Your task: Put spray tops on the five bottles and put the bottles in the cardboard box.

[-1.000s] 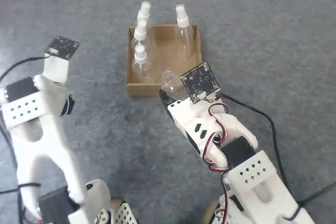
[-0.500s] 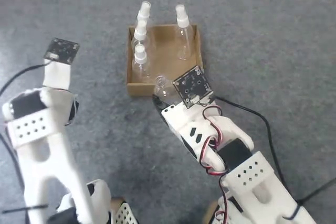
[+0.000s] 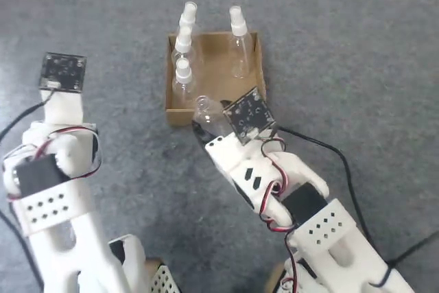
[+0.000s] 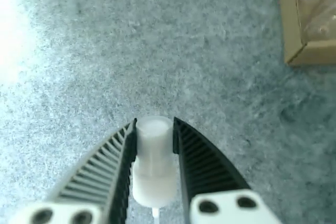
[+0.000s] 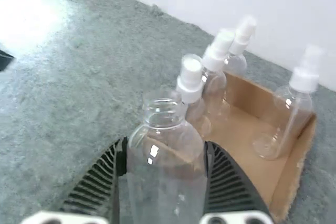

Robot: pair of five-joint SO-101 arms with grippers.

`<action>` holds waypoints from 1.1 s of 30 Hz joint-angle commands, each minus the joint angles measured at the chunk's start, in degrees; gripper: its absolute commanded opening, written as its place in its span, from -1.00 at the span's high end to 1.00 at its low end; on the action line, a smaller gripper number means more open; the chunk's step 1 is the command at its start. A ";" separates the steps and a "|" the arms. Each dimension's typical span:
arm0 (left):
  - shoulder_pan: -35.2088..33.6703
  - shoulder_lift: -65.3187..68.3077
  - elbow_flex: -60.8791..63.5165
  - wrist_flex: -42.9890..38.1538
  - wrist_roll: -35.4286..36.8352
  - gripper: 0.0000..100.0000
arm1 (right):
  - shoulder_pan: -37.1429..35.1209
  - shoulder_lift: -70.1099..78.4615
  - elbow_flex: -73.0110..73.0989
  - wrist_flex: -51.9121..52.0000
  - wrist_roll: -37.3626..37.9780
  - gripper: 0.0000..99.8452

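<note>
Spray top [image 4: 154, 167] is clamped in left gripper [image 4: 154, 125]. Uncapped bottle [image 5: 161, 113] is gripped upright by right gripper [image 5: 165, 148], beside cardboard box [image 5: 295, 160] w/ 4 capped bottles [image 3: 238, 32].

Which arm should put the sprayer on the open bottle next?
Left, probably: the left gripper holds the spray top; the right gripper holds the open bottle near the cardboard box.

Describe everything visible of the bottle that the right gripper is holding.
The bottle is clear, plastic-looking and round-bodied, with a threaded neck that is open and uncapped. It looks empty and stands about upright. It is clamped at its body between the black ribbed fingers of the right gripper. In the high view it sits by the near wall of the cardboard box.
</note>
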 commanded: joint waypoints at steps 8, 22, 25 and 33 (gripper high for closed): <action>0.26 -10.64 -0.22 -2.46 10.37 0.98 | -2.24 0.13 0.18 -3.38 1.05 0.97; 0.26 -16.00 -0.57 -5.98 21.27 0.98 | -9.01 0.13 4.57 -9.36 0.88 0.96; 0.26 -16.00 -0.75 -6.95 23.74 0.98 | -10.15 0.13 8.97 -17.71 0.97 0.96; 0.35 -16.00 -1.63 -8.97 27.08 0.98 | -10.42 0.13 12.40 -24.66 0.97 0.96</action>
